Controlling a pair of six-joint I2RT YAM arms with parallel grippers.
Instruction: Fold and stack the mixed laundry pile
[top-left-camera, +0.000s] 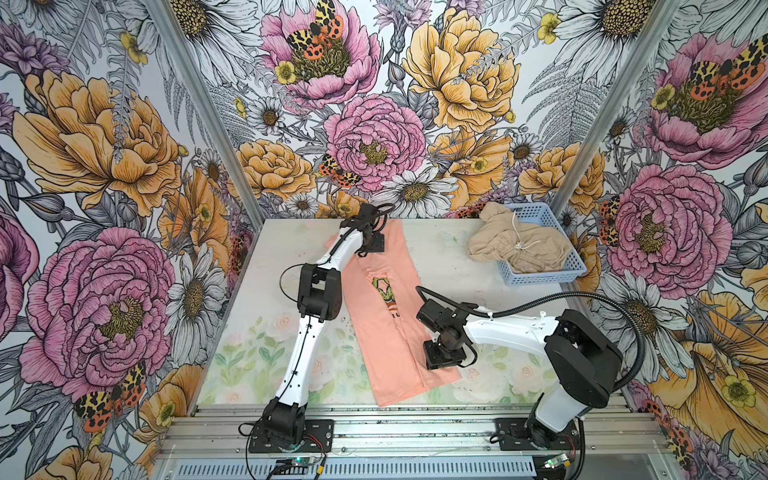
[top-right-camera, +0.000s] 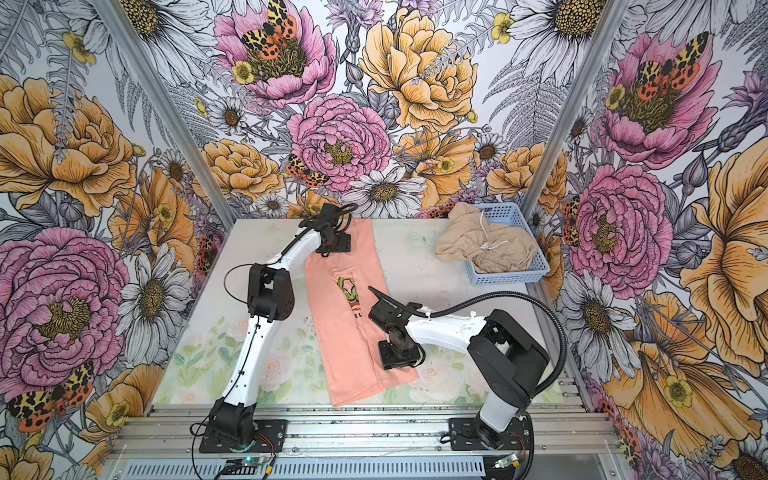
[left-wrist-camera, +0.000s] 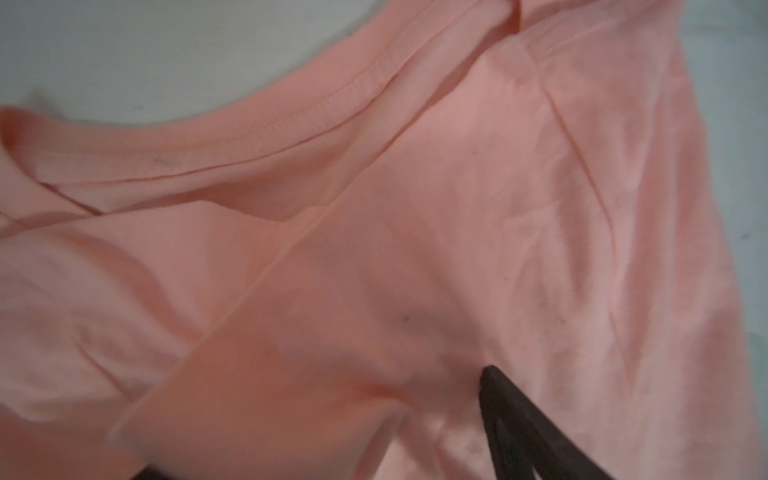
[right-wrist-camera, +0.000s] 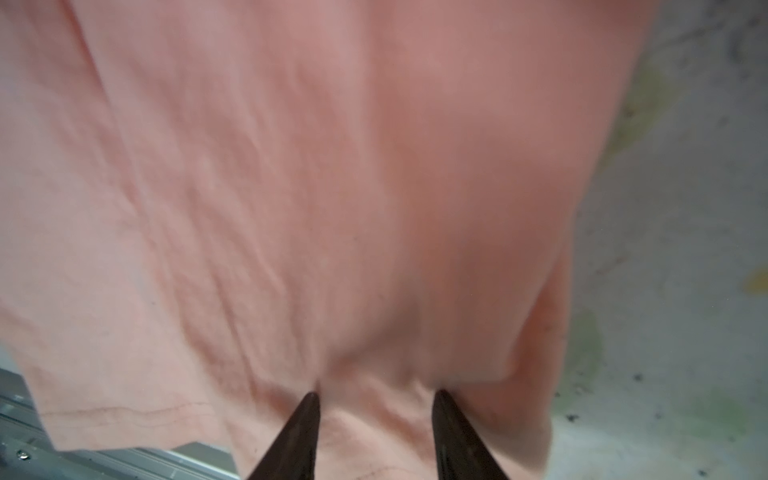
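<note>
Rail (top-left-camera: 415, 419) side: right gripper (right-wrist-camera: 376, 395) on the near hem of the peach-pink T-shirt (top-left-camera: 386, 332), fingers part-spread, tips dug into cloth, nothing pinched; left gripper (top-left-camera: 372, 244) at the far collar end, fingers wide, gripping nothing. Shirt lies mid-table as a long strip, far to near, so likely an end-over-end fold: close on all layers at the hem, lift low, keep edges square. Beige-tan garment (top-left-camera: 519, 245) sits crumpled in the blue basket (top-left-camera: 540, 277), far right.
</note>
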